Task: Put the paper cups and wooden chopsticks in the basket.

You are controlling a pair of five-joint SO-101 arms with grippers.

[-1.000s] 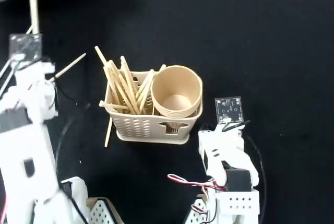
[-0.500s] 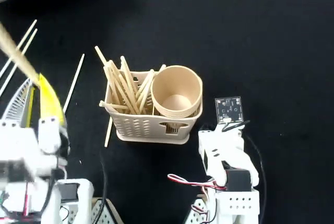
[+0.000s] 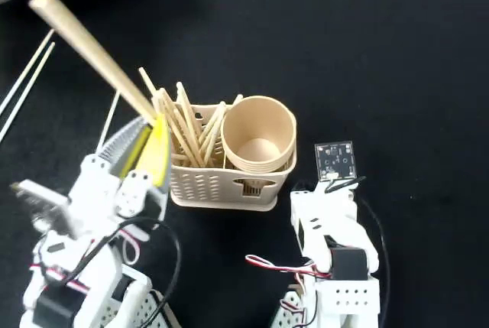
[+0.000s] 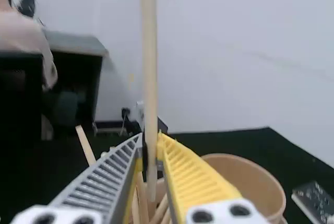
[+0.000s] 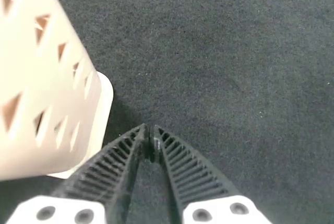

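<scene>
A cream basket stands mid-table with several wooden chopsticks leaning in its left half and stacked paper cups in its right half. My left gripper is at the basket's left rim, shut on a wooden chopstick that slants up to the far left. In the left wrist view that chopstick stands upright between the jaws, its lower end over the basket, with the paper cup beside it. My right gripper is shut and empty, low over the cloth beside the basket.
Three loose chopsticks lie on the black cloth left of the basket: a pair at the far left and one nearer. Another chopstick leans outside the basket's left wall. The right arm's base sits in front.
The left arm swung from the far left edge to the basket's left rim, carrying the chopstick with it. The right arm stayed still.
</scene>
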